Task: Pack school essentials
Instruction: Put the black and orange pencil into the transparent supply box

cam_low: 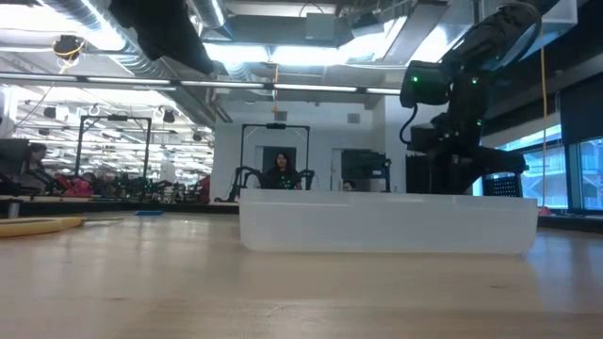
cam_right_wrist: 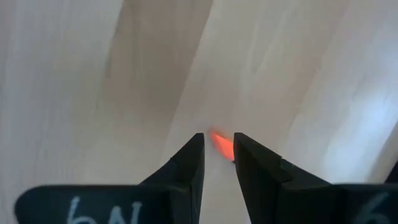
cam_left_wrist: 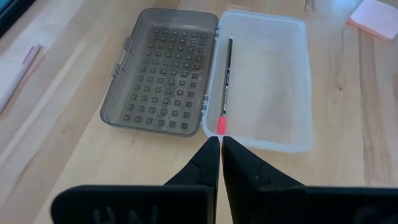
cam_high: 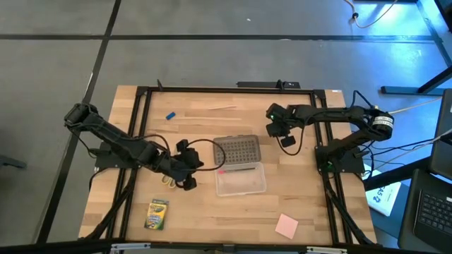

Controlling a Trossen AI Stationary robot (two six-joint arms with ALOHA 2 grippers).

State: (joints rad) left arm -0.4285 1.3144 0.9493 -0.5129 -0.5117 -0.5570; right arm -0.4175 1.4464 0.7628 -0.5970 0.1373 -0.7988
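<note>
While the right end effector hovers over a red-tipped pencil, the left end effector waits clenched, empty; gripping it to carry left to the clear case comes next.

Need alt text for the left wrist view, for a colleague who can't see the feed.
The left gripper, fingers shut, points at an open clear case on the wooden table. One pencil lies inside along the hinge edge, its grey perforated lid folded flat beside it; a pink sticky-note pad sits beyond.

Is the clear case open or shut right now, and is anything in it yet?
Open: the grey perforated lid lies flat beside the clear case. One pencil with a pink end lies inside along the hinge side; otherwise it looks empty.
</note>
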